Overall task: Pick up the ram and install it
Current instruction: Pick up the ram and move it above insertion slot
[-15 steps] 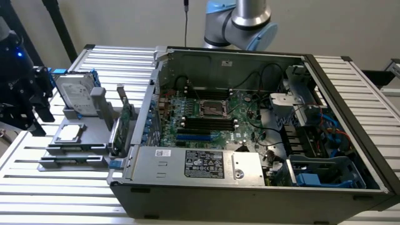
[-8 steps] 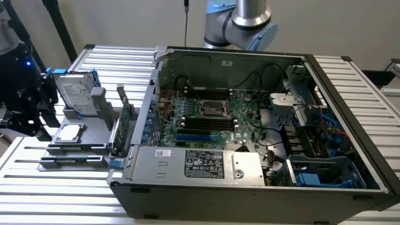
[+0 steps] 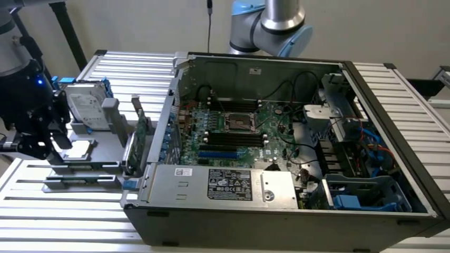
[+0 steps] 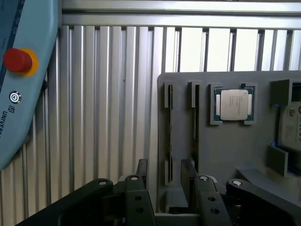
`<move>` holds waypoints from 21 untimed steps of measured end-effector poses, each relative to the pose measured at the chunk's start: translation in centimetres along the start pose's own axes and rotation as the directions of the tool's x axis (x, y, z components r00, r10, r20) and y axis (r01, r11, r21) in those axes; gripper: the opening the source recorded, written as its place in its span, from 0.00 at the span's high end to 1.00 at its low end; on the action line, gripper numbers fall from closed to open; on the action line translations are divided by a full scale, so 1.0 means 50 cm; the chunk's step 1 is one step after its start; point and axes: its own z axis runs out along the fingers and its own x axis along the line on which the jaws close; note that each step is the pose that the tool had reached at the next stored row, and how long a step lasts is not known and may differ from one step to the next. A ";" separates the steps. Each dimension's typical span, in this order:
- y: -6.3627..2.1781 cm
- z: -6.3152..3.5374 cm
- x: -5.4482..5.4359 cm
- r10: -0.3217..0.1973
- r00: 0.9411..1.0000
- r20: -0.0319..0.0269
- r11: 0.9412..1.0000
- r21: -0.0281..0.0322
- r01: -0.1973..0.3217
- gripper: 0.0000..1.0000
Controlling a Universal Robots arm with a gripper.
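Sitting beside CPU (image 4: 233,104) and hard drive (image 3: 88,108) in holder (image 4: 225,150) at 9 o'clock from case (image 3: 281,221), ram (image 4: 170,127) is standing just ahead of released claw (image 4: 165,165).

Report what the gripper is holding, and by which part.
Nothing is held: the gripper hangs open above the gray parts holder.

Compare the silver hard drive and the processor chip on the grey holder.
The hard drive stands upright on edge; the processor lies flat in a recess. The hard drive is larger and oblong; the processor is small and nearly square. Both have silvery faces and sit on the grey holder beside the computer case.
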 end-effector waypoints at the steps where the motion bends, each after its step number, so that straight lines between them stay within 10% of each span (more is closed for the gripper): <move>1: 0.000 0.004 0.000 0.000 1.000 0.000 1.000 0.000 0.000 0.58; 21: -0.001 0.076 -0.004 0.000 1.000 0.000 1.000 0.000 0.000 0.58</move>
